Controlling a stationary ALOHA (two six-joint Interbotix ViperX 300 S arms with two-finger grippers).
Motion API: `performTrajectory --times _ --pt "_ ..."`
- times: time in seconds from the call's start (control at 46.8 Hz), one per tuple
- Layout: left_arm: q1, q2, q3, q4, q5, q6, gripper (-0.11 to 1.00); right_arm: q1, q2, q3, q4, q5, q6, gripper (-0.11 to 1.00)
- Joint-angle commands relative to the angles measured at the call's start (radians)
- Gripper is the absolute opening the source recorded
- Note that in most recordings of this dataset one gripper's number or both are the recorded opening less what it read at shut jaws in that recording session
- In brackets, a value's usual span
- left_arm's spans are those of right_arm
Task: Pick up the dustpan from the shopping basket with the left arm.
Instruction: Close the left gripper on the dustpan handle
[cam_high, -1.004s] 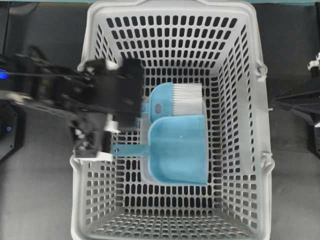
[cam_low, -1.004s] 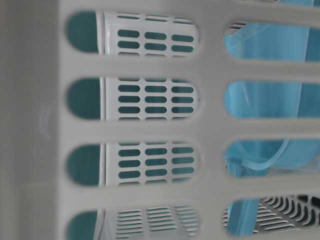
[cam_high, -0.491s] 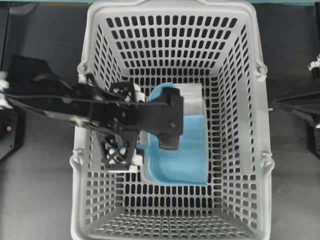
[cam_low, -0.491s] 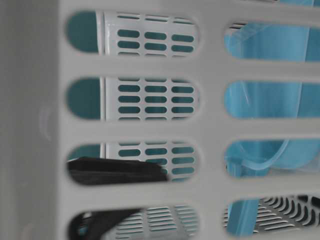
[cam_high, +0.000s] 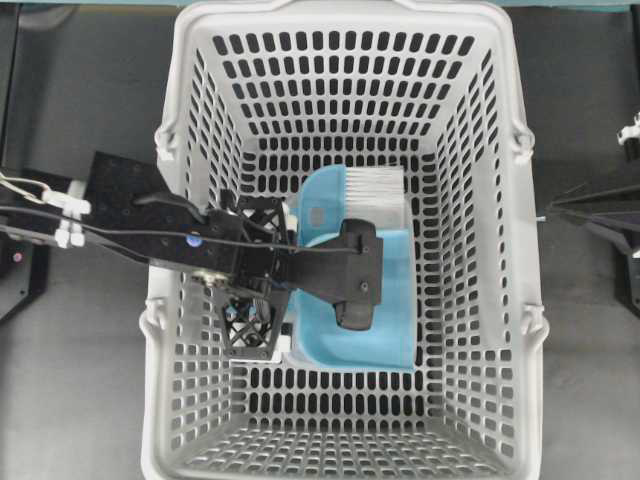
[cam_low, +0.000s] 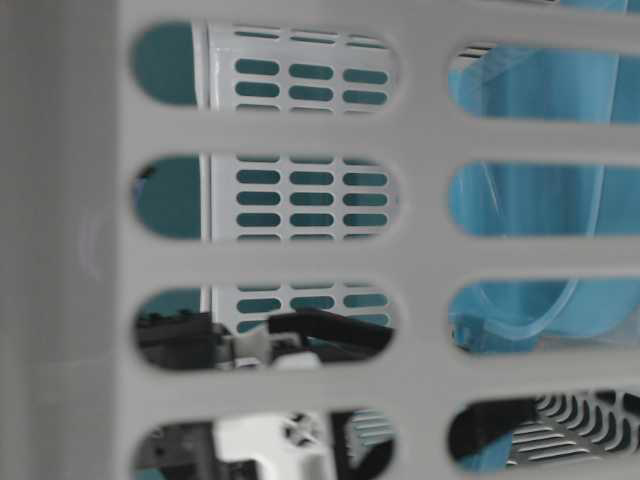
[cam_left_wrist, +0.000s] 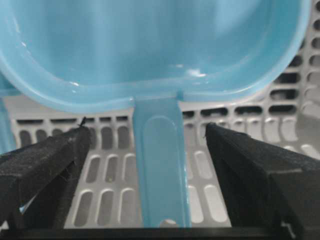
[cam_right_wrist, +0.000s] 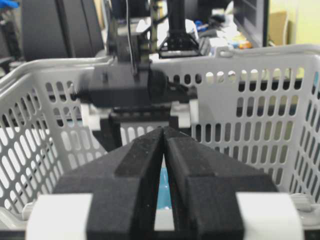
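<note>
Leftmost, overhead: left arm (cam_high: 120, 215) reaching in over the basket (cam_high: 345, 30) wall from outside, wrist low inside. Left gripper (cam_left_wrist: 150, 135) spread wide apart, nothing clamped; one finger (cam_left_wrist: 45, 160) on each side of the dustpan handle (cam_left_wrist: 160, 170), neither touching it in the wrist view. Handle straight between the fingers, running toward the camera, scoop beyond. Centre of the basket floor: dustpan (cam_high: 390, 300) lying flat, partly under the black wrist, handle end hidden there from above. Just behind it, touching or overlapping: brush (cam_high: 345, 195), white bristles pointing right. Through the slots at table level: blue scoop (cam_low: 530, 200) at right, black and white arm parts lower left. Far right, outside the basket: right gripper (cam_right_wrist: 164, 150) with fingers pressed together on nothing, facing the basket wall.
</note>
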Motion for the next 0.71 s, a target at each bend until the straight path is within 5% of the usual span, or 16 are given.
performTrajectory --times 0.0,0.214,0.406,0.684 --pt "-0.005 -0.003 -0.002 0.003 -0.006 -0.003 0.89 0.002 0.000 -0.003 0.003 -0.005 0.000 0.00" --pt "-0.008 -0.002 0.003 0.002 -0.051 -0.003 0.76 0.002 -0.011 0.008 0.003 -0.005 0.000 0.00" --pt "-0.021 -0.002 0.008 0.002 -0.078 0.011 0.31 0.002 -0.014 0.009 0.003 -0.005 0.002 0.00" --pt "-0.020 -0.046 -0.018 0.003 -0.071 0.014 0.31 0.003 -0.015 0.014 0.003 -0.005 0.002 0.00"
